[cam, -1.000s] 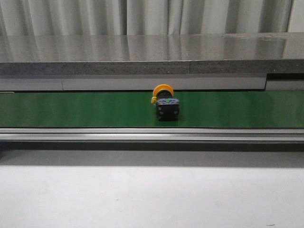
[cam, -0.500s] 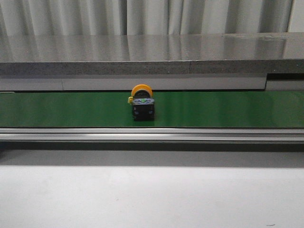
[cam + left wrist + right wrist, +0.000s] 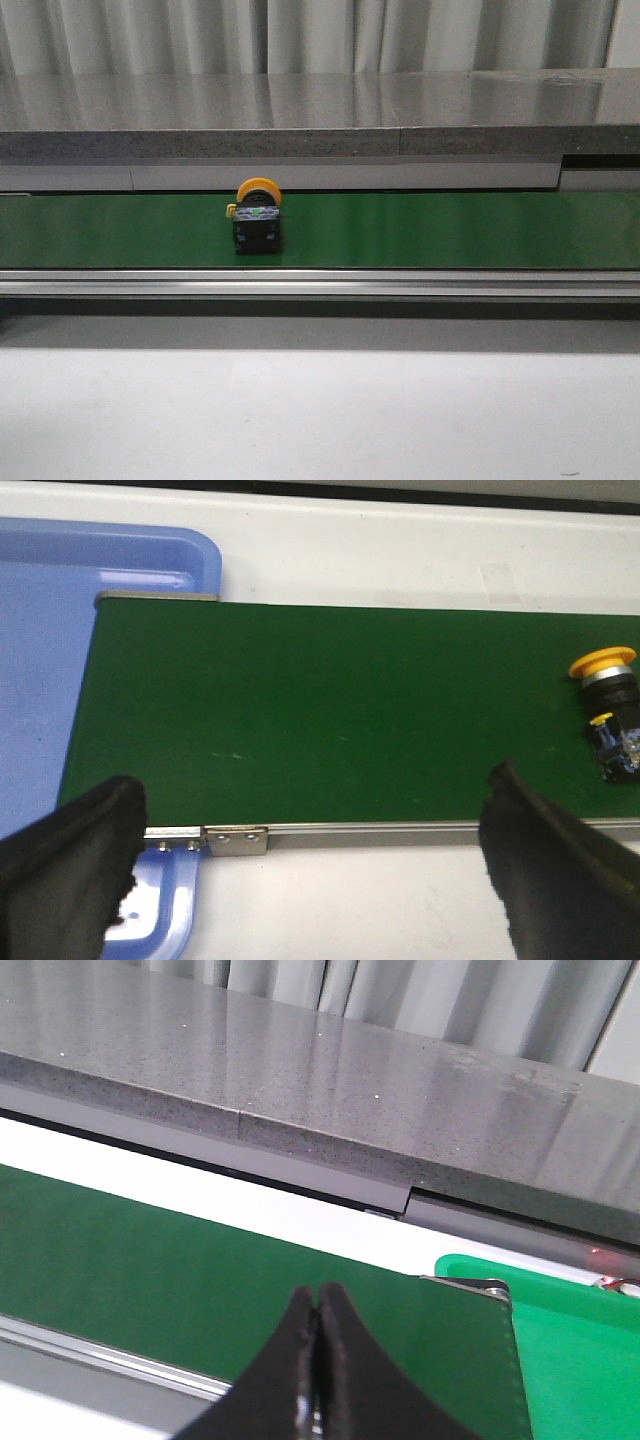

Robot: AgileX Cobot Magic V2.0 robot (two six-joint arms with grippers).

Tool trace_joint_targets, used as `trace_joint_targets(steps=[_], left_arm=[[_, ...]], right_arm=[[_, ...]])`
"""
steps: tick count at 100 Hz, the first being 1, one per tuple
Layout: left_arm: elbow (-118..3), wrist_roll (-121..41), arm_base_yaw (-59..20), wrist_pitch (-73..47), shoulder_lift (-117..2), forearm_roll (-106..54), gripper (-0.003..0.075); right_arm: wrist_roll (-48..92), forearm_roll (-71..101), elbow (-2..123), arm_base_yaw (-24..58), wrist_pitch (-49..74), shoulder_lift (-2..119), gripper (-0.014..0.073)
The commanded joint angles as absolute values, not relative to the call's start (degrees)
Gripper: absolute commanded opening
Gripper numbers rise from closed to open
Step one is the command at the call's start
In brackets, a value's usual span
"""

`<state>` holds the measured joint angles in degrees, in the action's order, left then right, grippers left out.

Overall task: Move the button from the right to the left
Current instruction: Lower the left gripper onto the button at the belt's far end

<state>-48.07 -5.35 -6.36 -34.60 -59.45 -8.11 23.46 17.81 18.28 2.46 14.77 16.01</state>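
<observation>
Green belt (image 3: 450, 230) carries the button (image 3: 256, 226), which sits left of centre in the front view, black body toward me, yellow cap behind. I have the left tool (image 3: 310, 870) parked above the belt's left end with fingers wide apart, so the button can pass between them; it shows at the far edge of that view, well clear of both fingers. Blue tray (image 3: 60, 600) lies under that end, likely the drop spot. Right tool (image 3: 318, 1360) is pinched together on nothing over the other end, beside a green tray (image 3: 570, 1340). My call: wait, then grab.
</observation>
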Motion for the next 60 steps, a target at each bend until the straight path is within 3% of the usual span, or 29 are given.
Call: trace_joint_targets(steps=[1,60], left_arm=[[-52.28,-5.03,-8.59,-33.29,-60.87,-9.71,0.0643],[-64.08,-4.90,-21.20,-30.54,-80.91,-12.84,0.0643]], right_arm=[[23.82,18.26,19.93,2.50,10.08,16.43,-0.0068],[23.82,18.26,19.93,2.50,10.08,16.43,-0.0068]])
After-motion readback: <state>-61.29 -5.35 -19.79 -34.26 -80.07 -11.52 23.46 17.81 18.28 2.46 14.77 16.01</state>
